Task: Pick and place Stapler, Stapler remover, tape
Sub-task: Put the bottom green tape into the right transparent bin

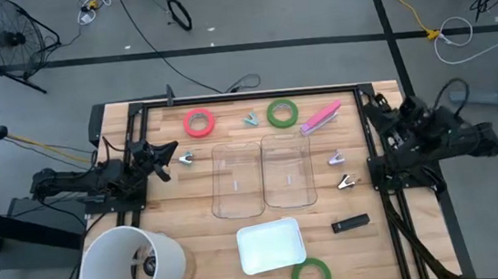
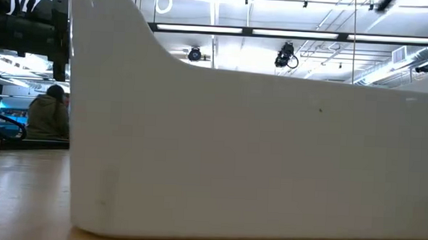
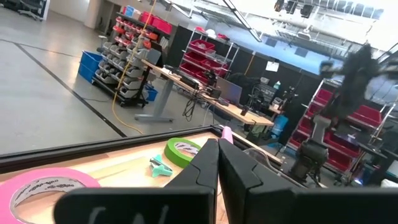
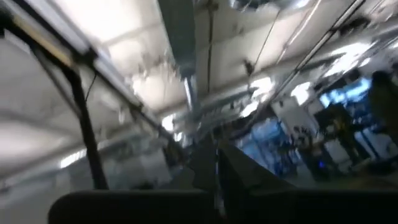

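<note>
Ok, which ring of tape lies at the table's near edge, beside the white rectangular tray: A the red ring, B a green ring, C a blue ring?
B: a green ring of tape lies by the white rectangular tray in the high view; the red ring lies at the far edge.

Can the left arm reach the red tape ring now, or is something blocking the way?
Probably yes. The left tool sits at the table's left edge, and the red tape lies close by, with only bare wood between them. The small remover lies off that path.
</note>
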`<act>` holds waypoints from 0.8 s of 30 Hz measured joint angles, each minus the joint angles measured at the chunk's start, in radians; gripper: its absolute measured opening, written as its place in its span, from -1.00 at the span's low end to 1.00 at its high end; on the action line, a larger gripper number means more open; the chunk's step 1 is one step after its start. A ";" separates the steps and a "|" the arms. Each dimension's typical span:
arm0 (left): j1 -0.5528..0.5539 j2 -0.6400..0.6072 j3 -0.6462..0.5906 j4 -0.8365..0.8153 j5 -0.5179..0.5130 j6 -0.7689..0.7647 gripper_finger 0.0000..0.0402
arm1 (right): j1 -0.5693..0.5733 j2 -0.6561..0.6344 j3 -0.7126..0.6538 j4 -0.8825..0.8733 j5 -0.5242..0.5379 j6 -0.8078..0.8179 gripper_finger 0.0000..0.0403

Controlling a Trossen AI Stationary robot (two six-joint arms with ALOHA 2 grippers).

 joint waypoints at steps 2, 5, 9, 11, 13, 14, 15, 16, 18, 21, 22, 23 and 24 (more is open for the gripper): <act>0.000 0.000 0.000 0.000 0.000 0.001 -0.93 | 0.000 0.142 0.150 -0.206 -0.051 0.030 -0.90; 0.000 0.000 0.000 0.000 0.000 -0.003 -0.93 | 0.000 0.337 0.379 -0.555 -0.110 0.090 -0.88; 0.000 0.000 0.000 0.000 0.000 -0.002 -0.93 | 0.001 0.544 0.626 -0.893 -0.265 0.172 -0.82; 0.000 0.000 0.000 0.000 0.001 -0.002 -0.93 | 0.001 0.636 0.724 -0.993 -0.381 0.221 -0.78; 0.000 0.000 0.000 0.001 0.000 -0.002 -0.93 | 0.002 0.710 0.787 -1.097 -0.490 0.295 -0.72; 0.000 0.000 0.000 0.000 0.000 -0.002 -0.93 | 0.006 0.740 0.811 -1.125 -0.539 0.329 -0.70; 0.000 0.000 0.000 0.001 0.001 -0.003 -0.93 | 0.017 0.768 0.826 -1.133 -0.579 0.360 -0.67; 0.000 0.000 0.000 0.001 0.000 -0.010 -0.93 | 0.034 0.789 0.831 -1.133 -0.616 0.387 -0.65; 0.000 0.000 0.000 0.000 0.001 -0.010 -0.93 | 0.078 0.826 0.831 -1.145 -0.675 0.446 -0.63; 0.000 0.000 0.000 0.001 0.001 -0.010 -0.93 | 0.156 0.875 0.830 -1.145 -0.703 0.527 -0.65; 0.000 0.000 0.000 0.001 0.001 -0.010 -0.93 | 0.181 0.885 0.830 -1.144 -0.700 0.553 -0.66; 0.000 0.000 0.000 0.001 0.001 -0.010 -0.93 | 0.206 0.895 0.830 -1.141 -0.689 0.582 -0.68; 0.000 0.000 0.000 0.001 0.001 -0.010 -0.93 | 0.230 0.903 0.830 -1.142 -0.668 0.610 -0.71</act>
